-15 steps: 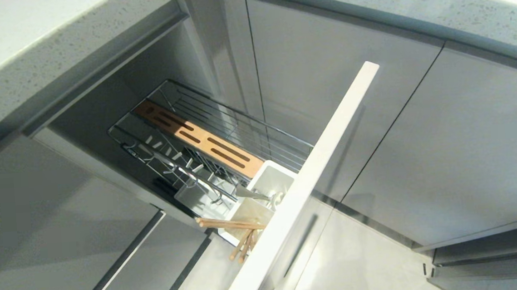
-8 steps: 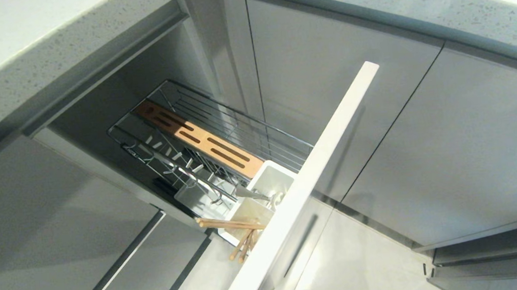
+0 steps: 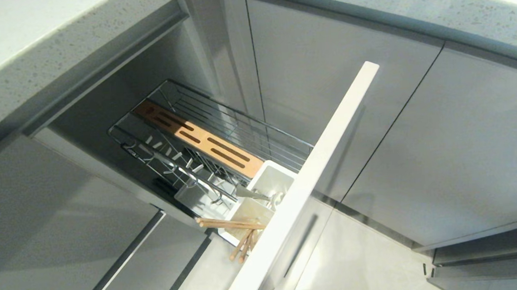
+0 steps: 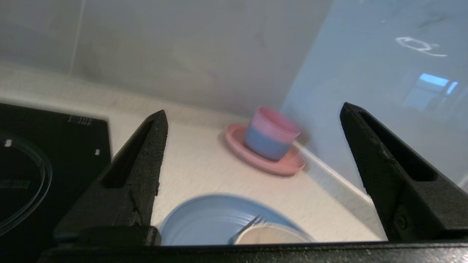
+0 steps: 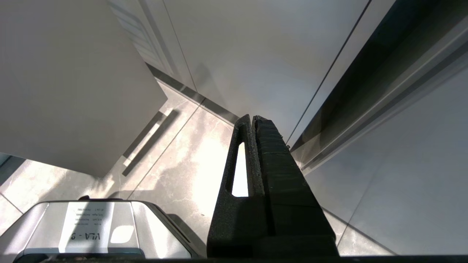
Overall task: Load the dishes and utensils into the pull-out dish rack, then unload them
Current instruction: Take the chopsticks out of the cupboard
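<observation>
Your head view is showing only the pulled-out rack [image 3: 204, 144] with chopsticks [image 3: 230, 223] in its caddy [image 3: 267, 178]. Your left gripper [image 4: 252, 146] is hanging wide open, holding nothing, above the blue plate [image 4: 208, 219] and bowl [image 4: 270, 235] on the counter [image 4: 204, 164]. Your right gripper [image 5: 254, 122] is staying pressed shut near the floor [image 5: 182, 175].

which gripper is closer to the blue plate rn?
Left. The left gripper hangs open just above the light-blue plate on the counter; the right gripper is shut, parked low by the cabinet doors, plate nowhere in its view.

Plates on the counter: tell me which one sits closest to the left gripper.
The light-blue plate, just below the open left gripper, with the cream bowl on it. The pink plate, carrying the pink-and-blue cup, lies farther back.
</observation>
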Robot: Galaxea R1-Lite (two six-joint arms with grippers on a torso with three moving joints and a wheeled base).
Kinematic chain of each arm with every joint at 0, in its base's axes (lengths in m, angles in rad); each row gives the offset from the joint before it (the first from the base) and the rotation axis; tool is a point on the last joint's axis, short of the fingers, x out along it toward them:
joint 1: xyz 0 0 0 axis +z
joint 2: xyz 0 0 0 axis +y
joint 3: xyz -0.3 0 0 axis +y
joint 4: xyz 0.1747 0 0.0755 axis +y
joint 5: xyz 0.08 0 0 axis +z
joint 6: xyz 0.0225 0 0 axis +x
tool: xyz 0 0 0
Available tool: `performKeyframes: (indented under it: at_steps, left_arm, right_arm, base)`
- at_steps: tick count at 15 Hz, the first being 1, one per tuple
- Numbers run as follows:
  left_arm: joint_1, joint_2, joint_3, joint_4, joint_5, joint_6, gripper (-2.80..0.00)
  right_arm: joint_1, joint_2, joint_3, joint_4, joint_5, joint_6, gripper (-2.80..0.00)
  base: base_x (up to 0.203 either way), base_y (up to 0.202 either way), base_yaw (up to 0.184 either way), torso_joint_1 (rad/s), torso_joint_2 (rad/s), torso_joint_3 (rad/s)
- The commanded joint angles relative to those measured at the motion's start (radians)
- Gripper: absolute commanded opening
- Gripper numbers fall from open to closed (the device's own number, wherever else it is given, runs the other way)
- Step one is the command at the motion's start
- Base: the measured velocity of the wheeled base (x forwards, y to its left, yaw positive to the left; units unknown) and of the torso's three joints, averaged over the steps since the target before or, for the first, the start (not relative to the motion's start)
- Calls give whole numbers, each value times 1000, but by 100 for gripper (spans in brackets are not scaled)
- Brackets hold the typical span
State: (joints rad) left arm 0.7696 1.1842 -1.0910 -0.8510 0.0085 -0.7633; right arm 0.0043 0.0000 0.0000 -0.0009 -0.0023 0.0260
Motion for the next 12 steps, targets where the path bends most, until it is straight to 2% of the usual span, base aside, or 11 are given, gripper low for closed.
performKeyframes:
  at_steps: [1,4,7,10,12]
  left_arm:
    - [-2,-28,-40,-2,-3,11,-280]
    - [-70,-76,-100,18,-4,26,-280]
    - [-176,-132,-143,154,-3,114,-280]
    - [-369,-175,-175,313,13,238,-280]
    - [-566,-206,-187,389,86,316,-280]
  right_arm:
    - [0,0,1,-1,-1,0,-280]
    - [0,0,1,0,0,0,-280]
    - [0,0,2,-1,1,0,-280]
    - [0,0,1,0,1,0,-280]
    - [0,0,1,-1,-1,0,-280]
  base:
    - [0,0,0,0,0,0]
    - [0,0,0,0,0,0]
    - [0,0,0,0,0,0]
    - [0,0,0,0,0,0]
    - [0,0,0,0,0,0]
